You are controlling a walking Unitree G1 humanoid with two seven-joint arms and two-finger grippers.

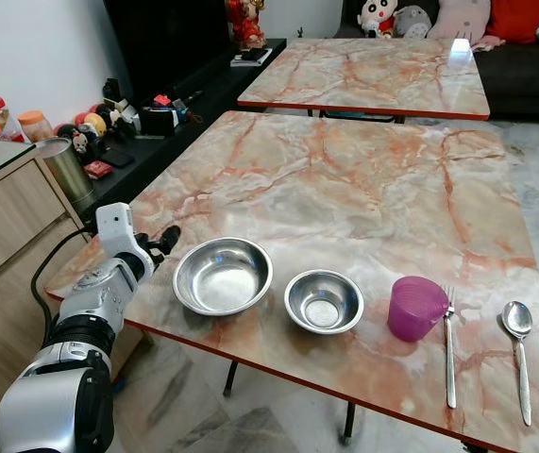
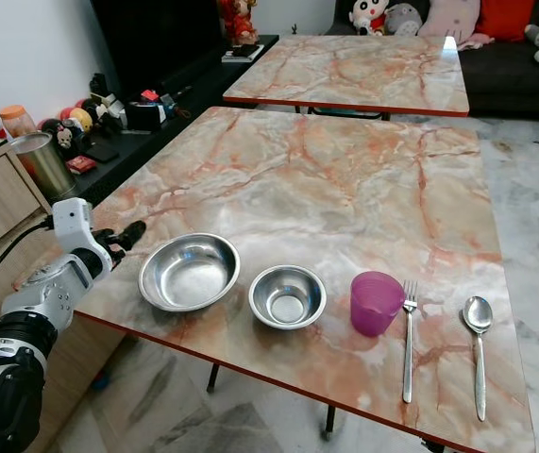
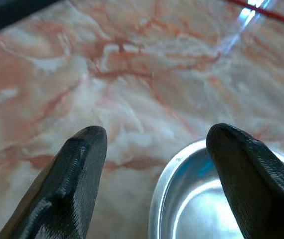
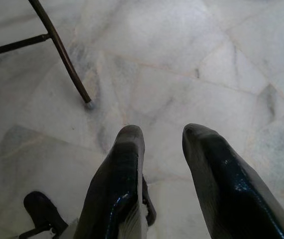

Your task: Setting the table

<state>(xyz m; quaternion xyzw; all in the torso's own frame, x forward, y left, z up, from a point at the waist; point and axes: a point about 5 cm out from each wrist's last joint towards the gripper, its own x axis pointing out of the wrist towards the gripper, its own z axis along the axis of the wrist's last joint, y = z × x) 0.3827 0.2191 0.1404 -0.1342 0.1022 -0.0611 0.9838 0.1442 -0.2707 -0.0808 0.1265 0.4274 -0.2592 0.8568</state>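
Hovering beside the large bowl [image 1: 223,275], left gripper [image 1: 163,243] fingers spread near table edge [image 1: 109,316]

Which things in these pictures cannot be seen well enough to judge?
- Left pincer: the left wrist view cuts off its fingers at the bottom edge.
- Larger steel bowl: the same edge cuts off most of it.
- Right pincer: hangs above the floor; its position relative to the table cannot be told.
- Shelf items: too small to identify in the eye views.
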